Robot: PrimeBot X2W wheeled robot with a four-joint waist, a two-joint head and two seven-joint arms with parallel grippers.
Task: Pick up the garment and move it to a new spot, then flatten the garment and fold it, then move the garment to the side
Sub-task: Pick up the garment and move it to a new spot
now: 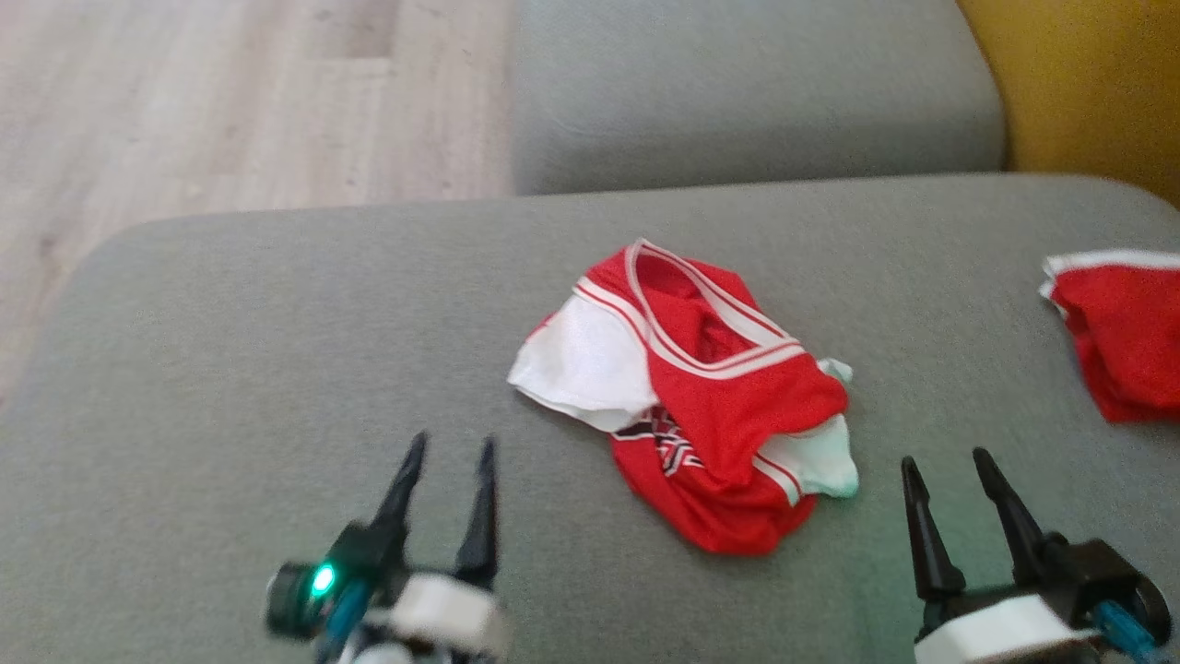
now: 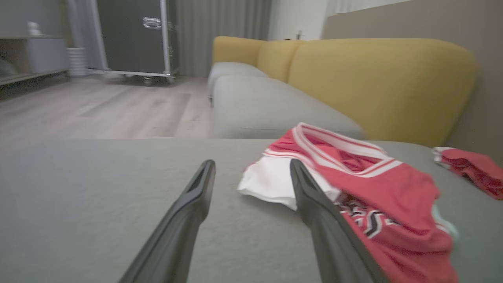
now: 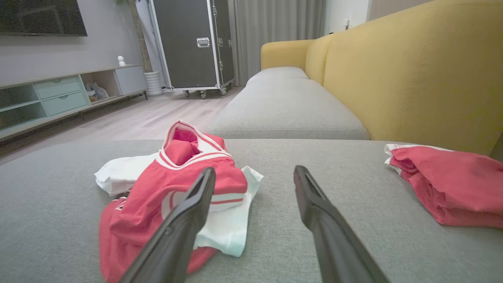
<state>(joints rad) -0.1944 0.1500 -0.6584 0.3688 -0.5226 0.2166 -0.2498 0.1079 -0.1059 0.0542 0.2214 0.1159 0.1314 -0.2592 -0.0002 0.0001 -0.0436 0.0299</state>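
I work over a grey sofa seat (image 1: 230, 369). A second grey cushion (image 1: 737, 92) lies at twelve o'clock, and the mustard-yellow backrest (image 3: 412, 78) runs along at two. Pale wood-plank floor (image 1: 184, 111) spreads at ten. Across it, near eleven, stand a black wheeled flight case (image 3: 184, 59), grey curtains (image 3: 275, 35) and a low console with pale green drawers (image 3: 59, 94) under a dark television (image 3: 39, 17).

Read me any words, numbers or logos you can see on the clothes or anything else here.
Nothing here can be read.
Jersey: black-and-white print, crumpled into a fold, unreadable.
Second red garment: no lettering showing.
Black case: no legible label.
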